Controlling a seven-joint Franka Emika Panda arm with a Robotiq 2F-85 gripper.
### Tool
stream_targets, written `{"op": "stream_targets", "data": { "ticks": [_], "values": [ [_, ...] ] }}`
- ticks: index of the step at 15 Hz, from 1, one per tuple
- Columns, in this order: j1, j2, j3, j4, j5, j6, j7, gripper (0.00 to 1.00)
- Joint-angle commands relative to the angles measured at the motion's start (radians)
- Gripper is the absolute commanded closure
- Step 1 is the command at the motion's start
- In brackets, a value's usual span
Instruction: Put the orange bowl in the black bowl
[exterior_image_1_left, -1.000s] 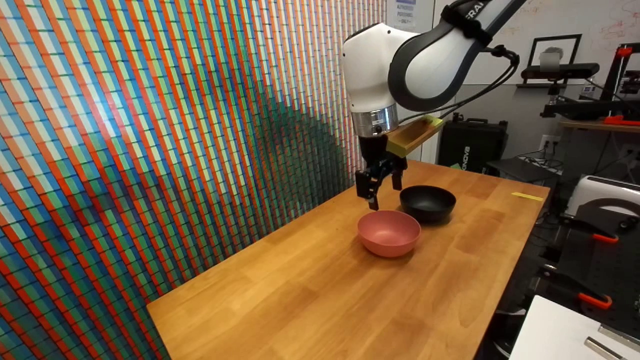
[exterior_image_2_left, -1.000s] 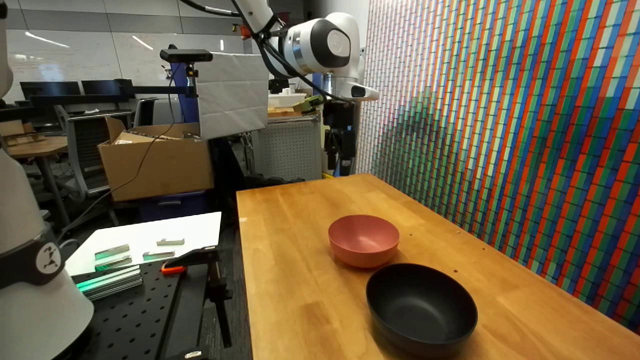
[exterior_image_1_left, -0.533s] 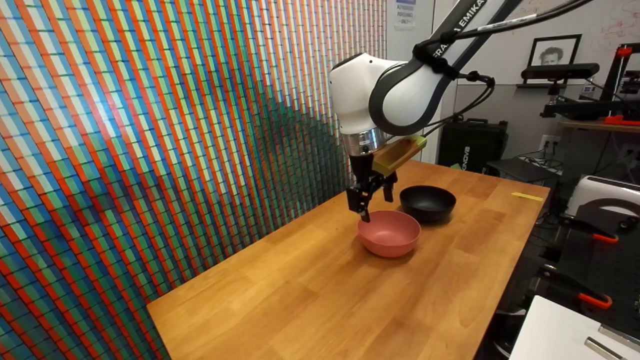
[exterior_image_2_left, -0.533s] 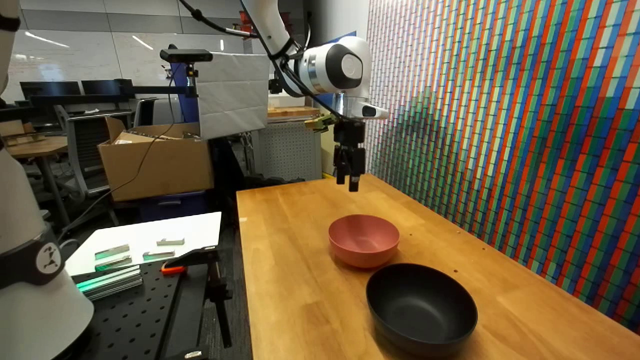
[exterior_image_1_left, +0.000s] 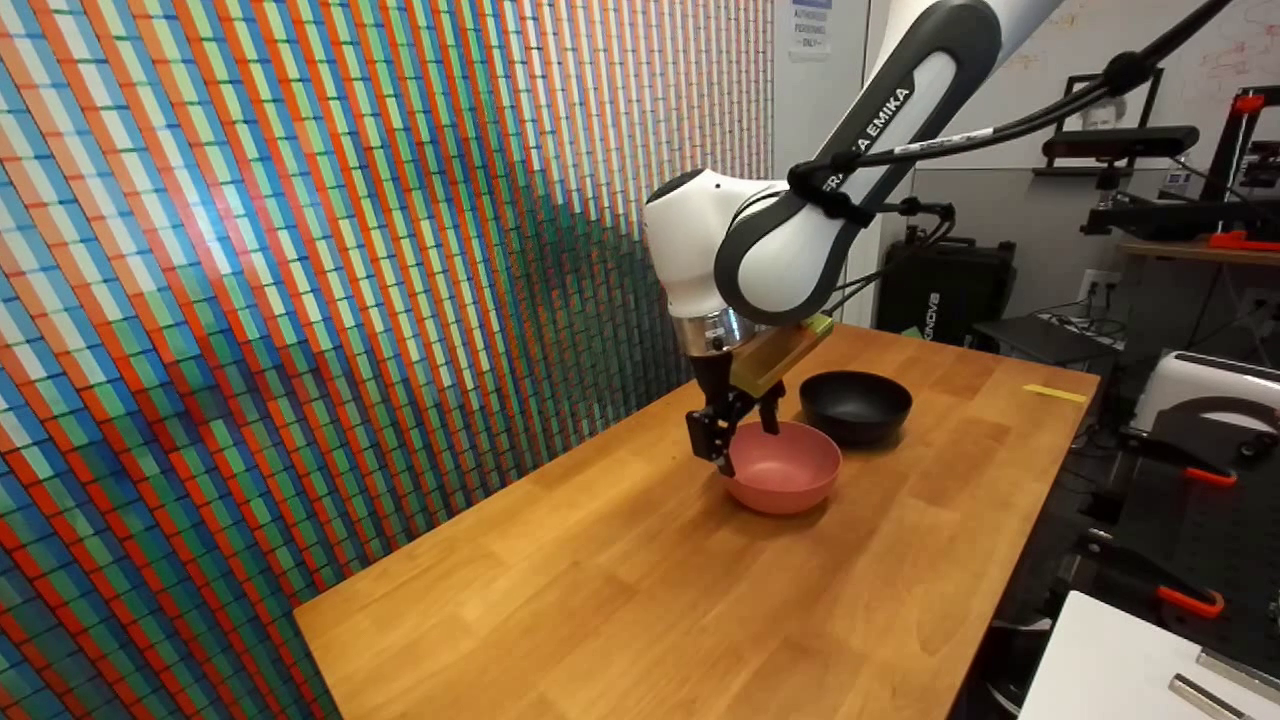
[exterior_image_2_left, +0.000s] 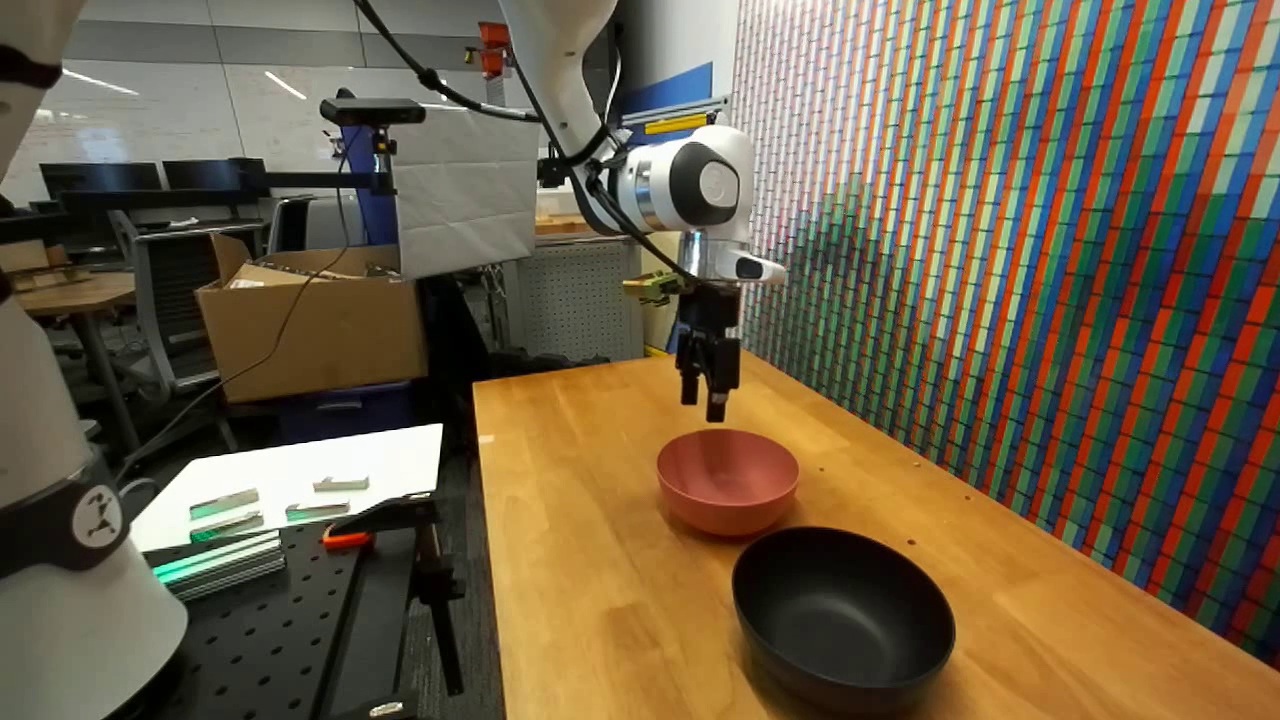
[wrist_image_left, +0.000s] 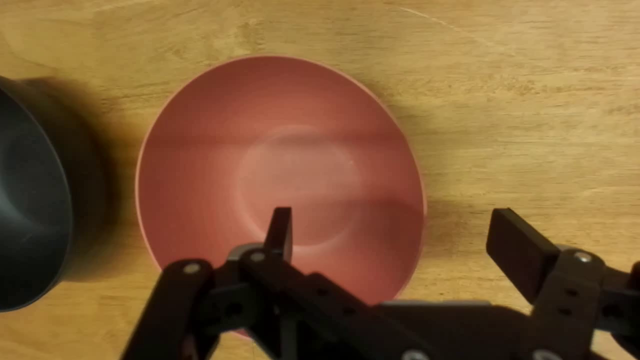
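Hovers with a wide-spread, empty claw (wrist_image_left: 391, 225) above the orange bowl (wrist_image_left: 295, 165): probably light, stiff, slick, best pinched at the rim.

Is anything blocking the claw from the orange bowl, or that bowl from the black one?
Nothing visible: no object shows between the gripper and the orange bowl, nor between the orange bowl and the black bowl.

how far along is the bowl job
Looks done: lining up; in the wrist view the open hand straddles the rim of the orange bowl. In progress: seemingly the grasp, nothing gripped yet. Remaining: closing, lifting, and setting it into the black bowl, which stands apart beside it.
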Motion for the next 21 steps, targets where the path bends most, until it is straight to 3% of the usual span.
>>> {"op": "stream_targets", "data": {
  "ticks": [1,6,7,8,10,17,21],
  "values": [
    [0.021,0.061,-0.029,0.069,0.003,-0.019,-0.014,0.00],
    [0.025,0.110,-0.033,0.114,0.009,-0.038,-0.021,0.00],
    [0.027,0.117,-0.034,0.123,0.009,-0.040,-0.021,0.05],
    [0.029,0.123,-0.034,0.130,0.009,-0.042,-0.022,0.26],
    [0.033,0.135,-0.034,0.145,0.009,-0.046,-0.024,0.30],
    [0.032,0.158,-0.036,0.177,0.015,-0.054,-0.032,0.85],
    [0.024,0.155,-0.039,0.172,0.019,-0.045,-0.037,0.95]
  ]
}}
